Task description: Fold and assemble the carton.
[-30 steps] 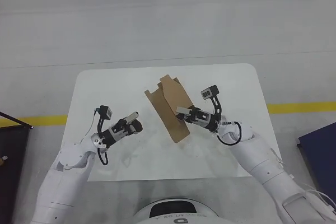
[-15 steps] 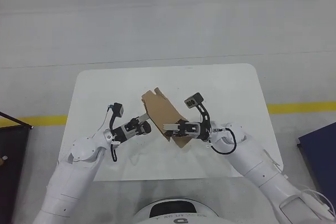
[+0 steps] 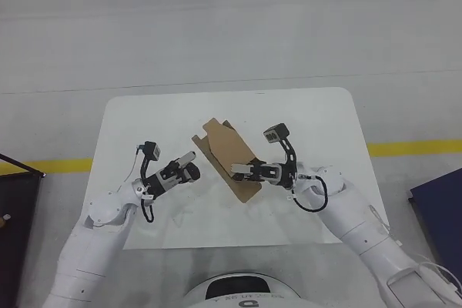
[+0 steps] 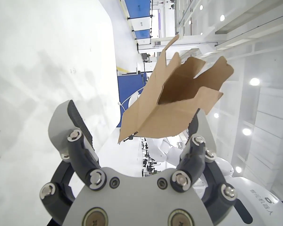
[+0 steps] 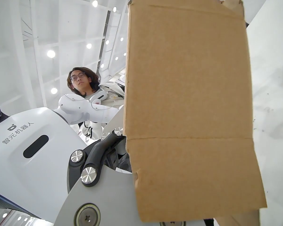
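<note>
Carton (image 3: 225, 154) is up off the tabletop (image 3: 138, 123), half popped into a tube, long axis diagonal from far-left to near-right. Right end effector (image 3: 243, 170) is clamped on its near-end panel. Left end effector (image 3: 188, 163) has its fingers apart, near the carton's left long side, not touching. Left arm is free, so I'd expect the next push from that side.

A white table (image 3: 308, 115) with rounded corners stands on grey floor (image 3: 215, 38). A yellow stripe (image 3: 423, 146) crosses the floor beyond both side edges. A dark cart (image 3: 8, 208) sits off its left edge and a blue panel (image 3: 450, 208) off its right.
</note>
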